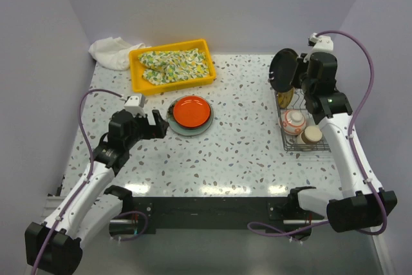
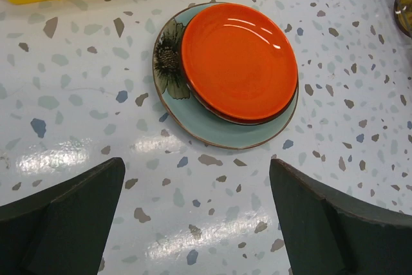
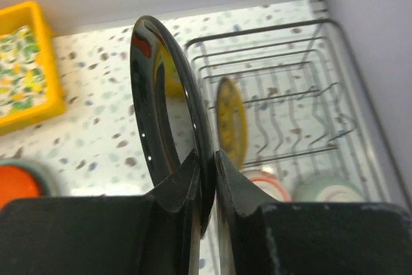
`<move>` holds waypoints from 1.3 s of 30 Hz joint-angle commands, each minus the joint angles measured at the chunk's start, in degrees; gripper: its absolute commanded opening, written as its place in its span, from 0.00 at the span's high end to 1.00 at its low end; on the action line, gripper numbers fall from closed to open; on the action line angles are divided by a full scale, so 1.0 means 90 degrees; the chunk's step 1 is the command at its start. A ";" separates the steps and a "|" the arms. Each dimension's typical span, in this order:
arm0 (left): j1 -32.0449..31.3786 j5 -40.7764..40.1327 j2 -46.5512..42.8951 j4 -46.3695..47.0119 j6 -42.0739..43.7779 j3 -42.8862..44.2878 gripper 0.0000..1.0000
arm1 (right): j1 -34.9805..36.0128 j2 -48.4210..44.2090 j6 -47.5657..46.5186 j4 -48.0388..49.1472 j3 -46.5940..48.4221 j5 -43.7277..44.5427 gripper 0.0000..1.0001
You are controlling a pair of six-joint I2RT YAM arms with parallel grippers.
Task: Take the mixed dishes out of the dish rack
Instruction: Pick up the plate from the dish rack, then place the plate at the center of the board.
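Beneath both pairs of jaws spreads the speckled counter (image 1: 244, 152). Under the right jaws sits the wire dish rack (image 1: 308, 148); well beyond the left jaws lies a yellow tray (image 1: 138, 82) holding a floral cloth (image 1: 177, 66). Just ahead of the left jaws, which stand wide apart and empty, a pale green-blue plate (image 2: 193, 117) carries an orange-red dish (image 2: 239, 61). The right jaws are clamped on the rim of a glossy black dish (image 3: 151, 94), held on edge above the rack. Past it, a brown-yellow plate (image 3: 230, 120) stands upright among the tines. Nearer those jaws sit a red-patterned white bowl (image 1: 295, 120) and a small tan cup (image 1: 313, 134).
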 commanded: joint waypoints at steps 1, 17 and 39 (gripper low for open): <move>-0.0274 0.0349 0.0444 0.0790 -0.0175 0.0637 0.00 | 0.0208 -0.0234 0.1132 0.0549 -0.0614 -0.1238 1.00; -0.1388 0.0046 0.2212 0.1932 -0.1034 0.1584 0.02 | 0.1330 -0.0146 0.3936 0.3459 -0.2881 -0.3651 1.00; -0.1456 0.0583 0.2856 0.2977 -0.2449 0.1194 0.40 | 0.2239 0.0430 0.4669 0.4719 -0.3204 -0.3954 1.00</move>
